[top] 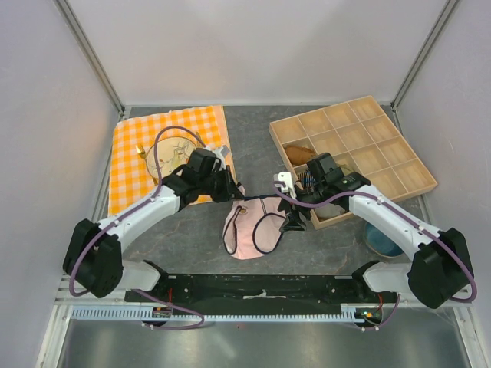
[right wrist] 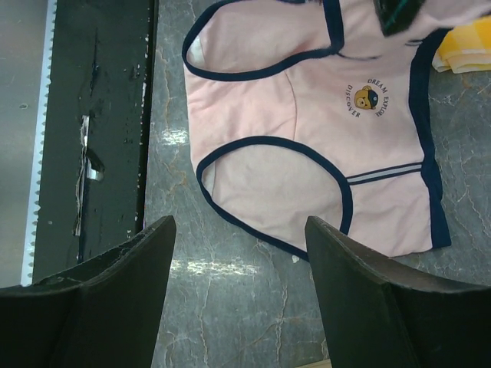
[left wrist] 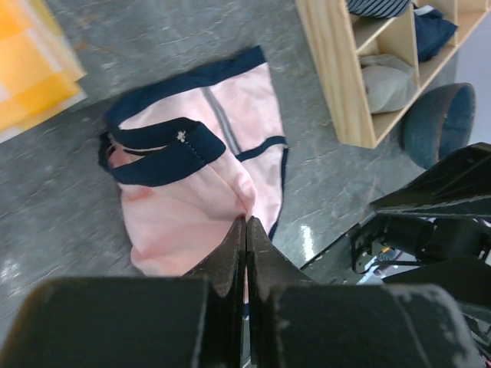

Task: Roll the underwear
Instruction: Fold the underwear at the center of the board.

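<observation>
Left tool (left wrist: 245,224) pinches an edge of the underwear (left wrist: 207,153)—likely to start the roll—while right tool (right wrist: 239,226) hangs wide above it.

Bright, even light with slight glare on the table (right wrist: 192,266).

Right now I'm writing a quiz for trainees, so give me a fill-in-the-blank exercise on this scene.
1. The underwear is pale ___ with navy edging.
2. The left gripper is ___ on its fabric.
3. The right gripper is ___, holding nothing.
4. The checked cloth is white and ___.
Missing words: pink; shut; open; orange.
</observation>
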Robot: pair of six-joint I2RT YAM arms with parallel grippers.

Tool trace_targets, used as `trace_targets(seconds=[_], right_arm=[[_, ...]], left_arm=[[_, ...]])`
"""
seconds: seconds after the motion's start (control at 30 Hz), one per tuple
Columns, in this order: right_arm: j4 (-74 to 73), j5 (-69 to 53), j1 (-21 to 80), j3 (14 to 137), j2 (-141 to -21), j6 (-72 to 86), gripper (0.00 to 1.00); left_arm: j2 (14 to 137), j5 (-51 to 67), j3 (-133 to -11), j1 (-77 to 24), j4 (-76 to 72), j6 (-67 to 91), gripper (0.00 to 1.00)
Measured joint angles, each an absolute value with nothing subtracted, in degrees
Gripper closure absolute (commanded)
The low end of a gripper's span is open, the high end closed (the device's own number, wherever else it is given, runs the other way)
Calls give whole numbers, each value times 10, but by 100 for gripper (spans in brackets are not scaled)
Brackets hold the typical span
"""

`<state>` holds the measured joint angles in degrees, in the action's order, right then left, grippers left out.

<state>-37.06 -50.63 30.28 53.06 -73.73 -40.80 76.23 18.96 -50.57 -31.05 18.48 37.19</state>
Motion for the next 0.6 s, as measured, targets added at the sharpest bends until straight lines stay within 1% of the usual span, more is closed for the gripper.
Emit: trace_targets(seconds=[0.33,0.6], right_arm=[[-374,-505,303,532,-723,-413,23],[-377,-504,303,532,-719,-421,23]], left_arm=[[882,196,-573,-378,131,417,98],[959,196,-618,-398,111,440,98]])
